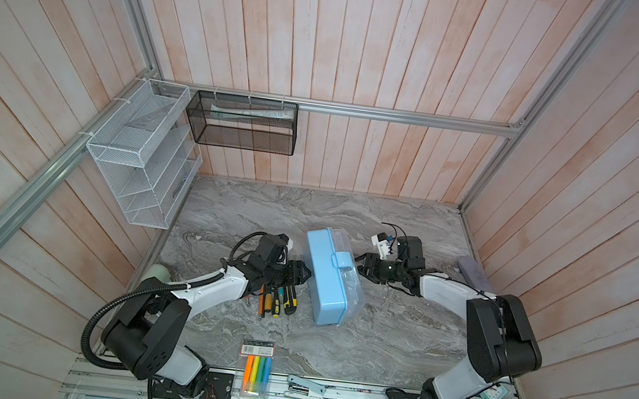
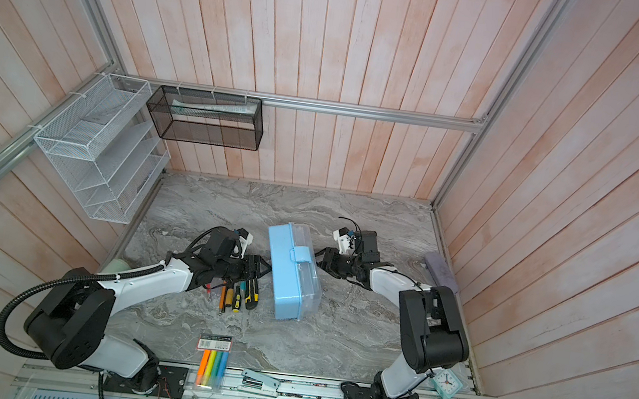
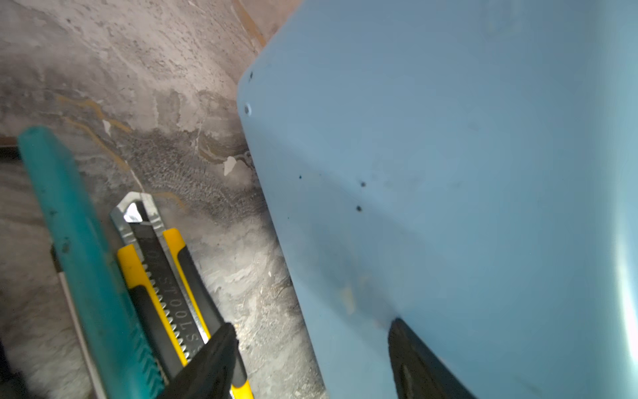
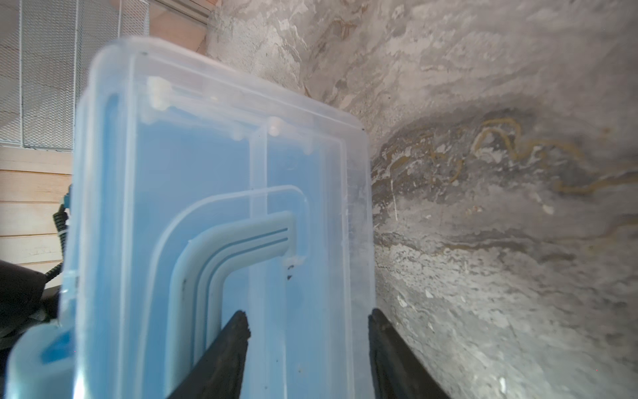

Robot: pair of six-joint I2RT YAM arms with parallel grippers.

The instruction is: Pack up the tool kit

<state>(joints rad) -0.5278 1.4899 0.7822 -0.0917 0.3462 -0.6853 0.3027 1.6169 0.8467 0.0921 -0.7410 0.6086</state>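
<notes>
Both top views high overhead, facing down on table (image 1: 395,344), wrist views close, opposite sides of tool kit (image 3: 448,155)

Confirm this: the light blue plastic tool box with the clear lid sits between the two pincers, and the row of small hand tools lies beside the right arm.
Wrong side: the row of small hand tools lies beside the left arm, under the left pincer, as both top views show. The light blue plastic tool box does sit between it and the right pincer.
</notes>
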